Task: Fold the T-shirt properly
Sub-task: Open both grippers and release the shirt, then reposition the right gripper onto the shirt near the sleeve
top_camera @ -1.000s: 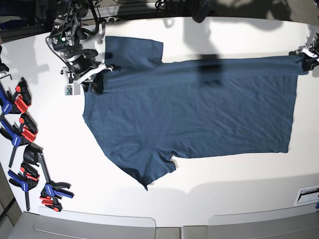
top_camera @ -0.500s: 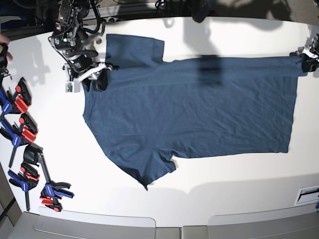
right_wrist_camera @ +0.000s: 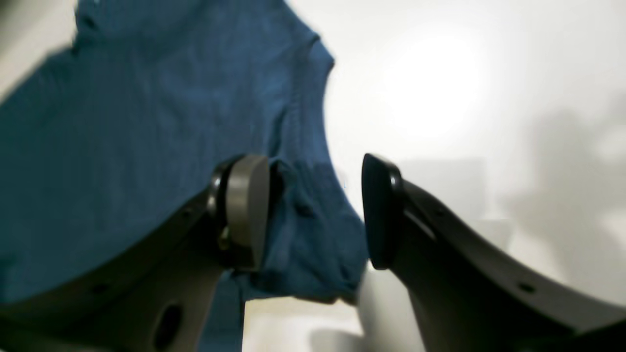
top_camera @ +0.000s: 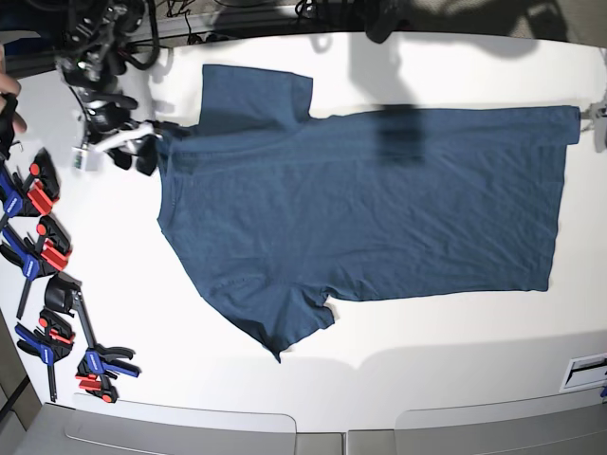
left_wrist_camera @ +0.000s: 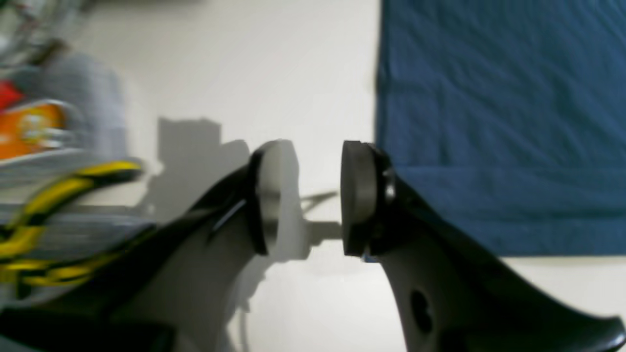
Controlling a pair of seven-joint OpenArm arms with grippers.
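The dark navy T-shirt [top_camera: 370,209] lies on the white table [top_camera: 427,341] with its far side folded over in a long strip, collar to the left and hem to the right. My right gripper [top_camera: 140,152] stands open just left of the collar and shoulder. In the right wrist view its pads [right_wrist_camera: 247,210] are apart, and a rumpled bump of the T-shirt [right_wrist_camera: 313,234] lies loose between them. My left gripper [left_wrist_camera: 308,195] is open over bare table beside the hem corner of the T-shirt [left_wrist_camera: 499,122]. In the base view the left gripper [top_camera: 600,116] only peeks in at the right edge.
Several red, blue and black clamps [top_camera: 43,251] lie along the table's left edge, with another [top_camera: 100,365] at the front left. A white label [top_camera: 583,370] sits at the front right. Blurred orange and yellow gear [left_wrist_camera: 34,132] shows at the left of the left wrist view.
Both grippers have opened and let go of the T-shirt. The right gripper has drawn back to the left off the shoulder, and the left gripper has pulled away towards the right edge.
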